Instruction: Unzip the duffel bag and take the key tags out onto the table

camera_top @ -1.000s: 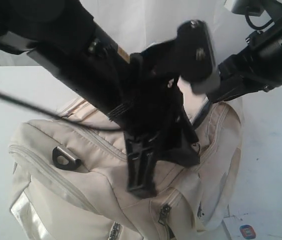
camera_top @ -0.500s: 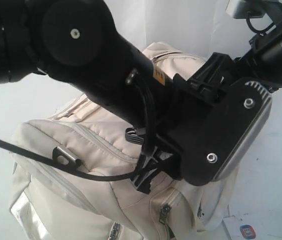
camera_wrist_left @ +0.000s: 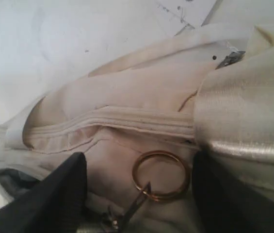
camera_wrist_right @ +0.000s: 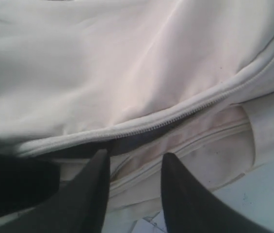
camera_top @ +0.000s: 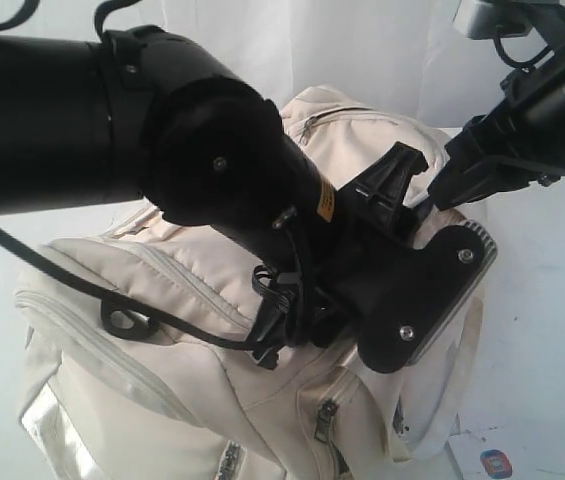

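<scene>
Cream duffel bag (camera_top: 162,290) lying on the white table (camera_top: 552,330), with both arms over it. Left gripper (camera_wrist_left: 139,167): fingers apart, one on each side of a brass-coloured ring (camera_wrist_left: 162,154) that rests on the fabric, neither finger touching it. Right gripper (camera_wrist_right: 136,158): fingers apart just beside a run of zip teeth (camera_wrist_right: 175,121), bag fabric showing between them
</scene>
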